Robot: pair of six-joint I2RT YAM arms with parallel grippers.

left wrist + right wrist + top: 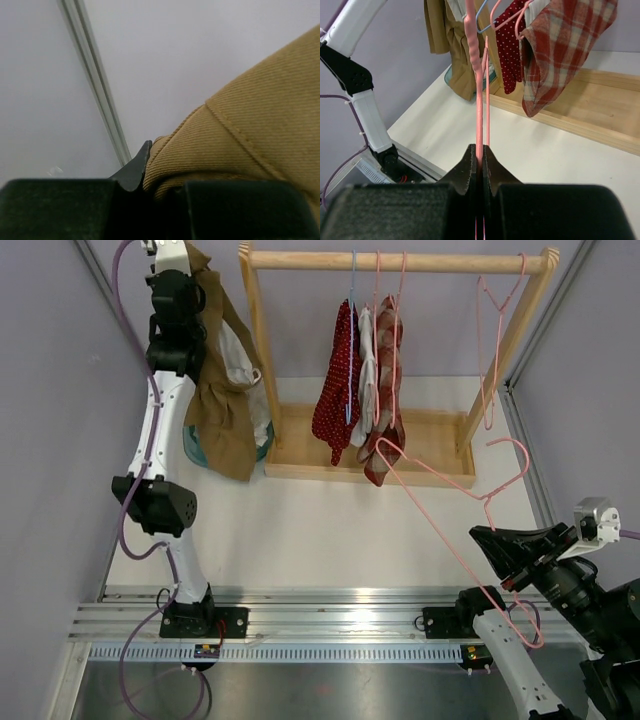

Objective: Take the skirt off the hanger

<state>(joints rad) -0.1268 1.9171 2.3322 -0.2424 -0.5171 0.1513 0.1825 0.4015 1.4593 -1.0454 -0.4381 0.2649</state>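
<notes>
The brown corduroy skirt hangs at the far left, off the hanger. My left gripper is raised high and shut on its top edge. In the left wrist view the skirt fills the right side, pinched in my left gripper. My right gripper is shut on a bare pink hanger and holds it slanted over the table's right half. In the right wrist view the right gripper clamps the hanger wire. The hanger's far end reaches the plaid garment's hem.
A wooden rack stands at the back with a red dotted garment, a red plaid garment and an empty pink hanger. A teal basket sits behind the skirt. A white cloth hangs beside the skirt.
</notes>
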